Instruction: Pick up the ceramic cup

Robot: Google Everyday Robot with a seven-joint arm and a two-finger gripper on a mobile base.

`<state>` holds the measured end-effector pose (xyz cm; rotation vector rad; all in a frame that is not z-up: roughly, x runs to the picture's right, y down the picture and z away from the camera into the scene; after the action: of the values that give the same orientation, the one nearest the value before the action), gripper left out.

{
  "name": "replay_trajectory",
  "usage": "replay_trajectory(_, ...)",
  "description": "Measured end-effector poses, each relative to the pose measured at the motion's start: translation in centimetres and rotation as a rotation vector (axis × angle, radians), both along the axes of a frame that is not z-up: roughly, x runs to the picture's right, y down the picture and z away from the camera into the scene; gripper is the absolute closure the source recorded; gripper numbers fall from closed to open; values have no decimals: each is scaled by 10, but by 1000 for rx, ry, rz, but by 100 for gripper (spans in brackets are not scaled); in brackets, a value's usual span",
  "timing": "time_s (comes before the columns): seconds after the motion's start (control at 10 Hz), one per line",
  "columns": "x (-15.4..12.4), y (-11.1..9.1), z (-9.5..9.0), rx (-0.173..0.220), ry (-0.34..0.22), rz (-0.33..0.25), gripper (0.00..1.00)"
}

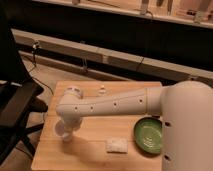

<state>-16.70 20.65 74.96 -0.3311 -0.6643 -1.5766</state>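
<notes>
**Reaching down over the cup at the worktop's left side**

The white arm stretches from the robot's body on the right across the wooden worktop and bends down near the left edge. The pincer hangs low there, just above the wood. The ceramic cup shows as a small white round shape right at the pincer, partly hidden by it. Whether the pincer is spread or pinching the cup cannot be told. A green bowl sits well apart at the right front. A flat white pad lies between the bowl and the cup, near the front edge. A tiny pale object stands toward the back.
</notes>
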Motion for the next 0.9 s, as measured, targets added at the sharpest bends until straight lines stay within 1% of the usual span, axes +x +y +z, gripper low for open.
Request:
replay_trajectory(0.1,-1,3,-2,-1,-7,0,100)
replay_trajectory(0.2,0,7,-6,-3,-23,11,100)
replay_trajectory(0.3,3,2,-10,-1,-17,18,100)
replay_trajectory(0.4,4,-10,-13,1,-14,13,100)
replay_trajectory(0.6,4,-26,-14,5,-16,7,100)
replay_trajectory(0.8,7,-29,-15,4,-17,10,100)
replay_trajectory(0.9,8,-31,-19,5,-20,12,100)
